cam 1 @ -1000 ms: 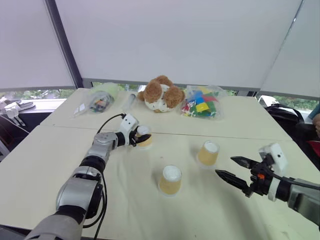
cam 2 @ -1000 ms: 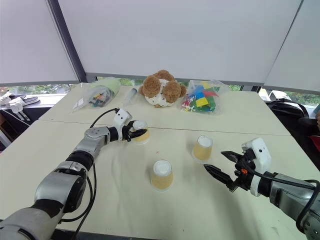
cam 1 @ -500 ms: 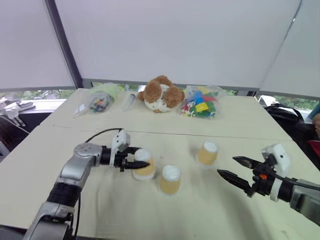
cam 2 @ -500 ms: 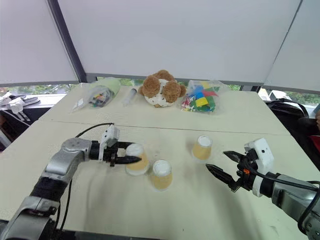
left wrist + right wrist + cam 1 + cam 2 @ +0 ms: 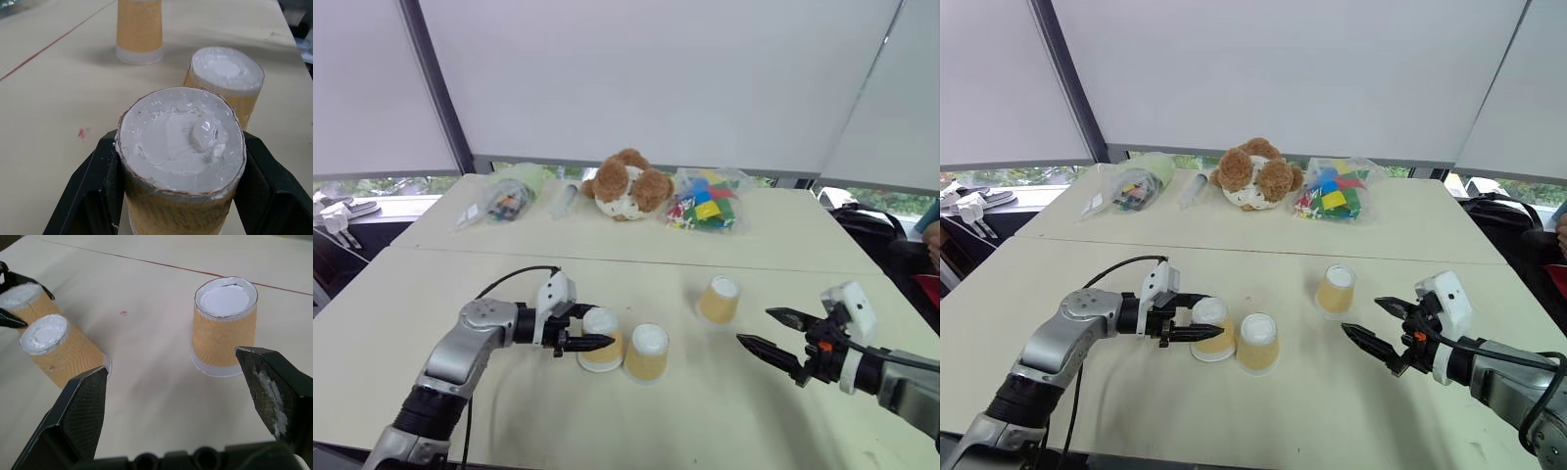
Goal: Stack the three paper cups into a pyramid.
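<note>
Cups first: from the head, the left pincer (image 5: 592,331) clamps one upturned tan paper cup (image 5: 601,337) beside a second tan paper cup (image 5: 647,352) on the pale worktop (image 5: 705,411). Right wrist view: the right pincer (image 5: 190,387) gapes, level, before the third tan paper cup (image 5: 224,326).

Soft even daylight through white blinds, faint shadows, sharp frames

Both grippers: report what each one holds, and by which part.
Left gripper clamps a paper cup by its tan sides, just below the upturned base. Right gripper is open, holding nothing.
</note>
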`<move>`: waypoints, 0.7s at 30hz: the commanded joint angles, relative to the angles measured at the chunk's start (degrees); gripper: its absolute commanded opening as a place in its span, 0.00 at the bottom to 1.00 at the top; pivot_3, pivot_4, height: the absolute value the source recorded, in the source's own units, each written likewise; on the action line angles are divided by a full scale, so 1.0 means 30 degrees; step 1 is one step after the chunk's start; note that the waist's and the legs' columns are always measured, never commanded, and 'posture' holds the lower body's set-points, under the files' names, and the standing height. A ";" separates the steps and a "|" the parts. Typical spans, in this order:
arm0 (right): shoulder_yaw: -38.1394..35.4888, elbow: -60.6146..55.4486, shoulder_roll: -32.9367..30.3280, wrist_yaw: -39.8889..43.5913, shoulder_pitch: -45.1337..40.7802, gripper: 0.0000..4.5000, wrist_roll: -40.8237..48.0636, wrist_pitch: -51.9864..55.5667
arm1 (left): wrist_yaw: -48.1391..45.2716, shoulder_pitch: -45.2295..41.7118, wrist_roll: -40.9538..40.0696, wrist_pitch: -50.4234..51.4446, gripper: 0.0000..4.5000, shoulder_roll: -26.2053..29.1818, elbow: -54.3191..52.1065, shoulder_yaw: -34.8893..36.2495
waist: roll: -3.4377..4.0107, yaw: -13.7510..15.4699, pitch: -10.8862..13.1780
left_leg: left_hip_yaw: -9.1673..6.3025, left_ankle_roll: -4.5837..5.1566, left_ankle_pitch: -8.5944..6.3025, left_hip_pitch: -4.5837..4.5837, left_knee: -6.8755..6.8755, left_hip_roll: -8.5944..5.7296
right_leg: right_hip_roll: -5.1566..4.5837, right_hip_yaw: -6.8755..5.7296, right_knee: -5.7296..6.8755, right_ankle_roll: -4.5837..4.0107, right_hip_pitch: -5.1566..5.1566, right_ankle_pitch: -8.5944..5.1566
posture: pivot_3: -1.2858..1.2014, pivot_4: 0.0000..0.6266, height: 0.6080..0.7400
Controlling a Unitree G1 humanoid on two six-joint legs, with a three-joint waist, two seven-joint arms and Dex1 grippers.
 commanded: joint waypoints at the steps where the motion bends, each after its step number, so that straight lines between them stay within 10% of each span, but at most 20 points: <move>1: -0.0165 -0.0008 -0.0115 0.0233 -0.0426 1.00 -0.0058 -0.0420 | 0.0234 0.0188 -0.0104 -0.0458 0.52 0.0193 -0.0736 0.0001 | 0.0000 0.0018 0.0000 | 0.0000 0.0000 0.0000 0.0001 0.0000 -0.0001 | -0.0003 0.0000 -0.0001 0.0000 0.0003 0.0000 | 0.52 0.24 1.00; 18: 0.0321 0.0524 -0.0019 0.0625 -0.1120 1.00 -0.0664 -0.0496 | 0.0744 0.0505 -0.0049 -0.0727 0.52 0.0097 -0.1269 -0.0882 | 0.0000 0.0007 0.0000 | 0.0002 0.0000 0.0000 0.0001 0.0000 -0.0001 | -0.0003 0.0001 -0.0002 0.0000 0.0001 0.0000 | 0.52 0.24 1.00; 21: 0.0304 0.0475 0.0048 0.0601 -0.1122 1.00 -0.0706 -0.0469 | 0.0975 0.0340 0.0022 -0.0828 0.94 -0.0045 -0.1157 -0.0881 | 0.0000 0.0024 0.0000 | 0.0002 0.0000 0.0000 0.0000 0.0000 -0.0002 | -0.0004 0.0001 -0.0002 0.0000 0.0002 0.0000 | 0.52 0.24 1.00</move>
